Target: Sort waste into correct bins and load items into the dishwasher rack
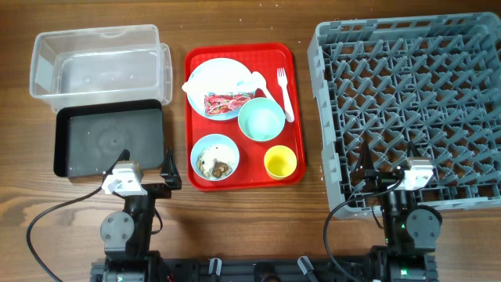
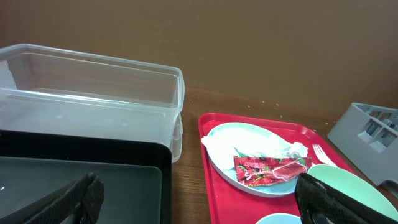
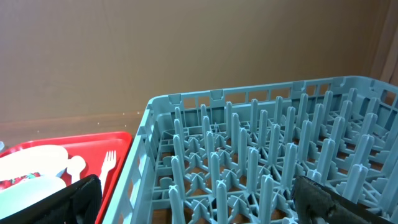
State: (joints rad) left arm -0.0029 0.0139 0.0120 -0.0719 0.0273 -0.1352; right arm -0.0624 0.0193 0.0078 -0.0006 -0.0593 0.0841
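Observation:
On the red serving tray (image 1: 296, 117) lie a pale blue plate (image 1: 227, 74) with a red-and-white wrapper (image 1: 227, 103) and a white napkin (image 1: 193, 84), a spoon (image 1: 261, 83), a fork (image 1: 284, 92), an empty bowl (image 1: 261, 119), a bowl with food scraps (image 1: 214, 157) and a yellow cup (image 1: 279, 162). The clear tub (image 1: 94, 66) and black tray (image 1: 109, 141) stand at the left. The grey rack (image 1: 407, 102) is at the right. My left gripper (image 1: 146, 166) is open and empty over the black tray's near right corner. My right gripper (image 1: 389, 166) is open and empty over the rack's near edge.
In the left wrist view the open fingers (image 2: 199, 205) frame the black tray (image 2: 81, 174), the wrapper (image 2: 267, 171) and the plate (image 2: 230, 140). In the right wrist view the open fingers (image 3: 205, 208) span the rack's pegs (image 3: 261, 162); the fork (image 3: 108, 163) shows at left.

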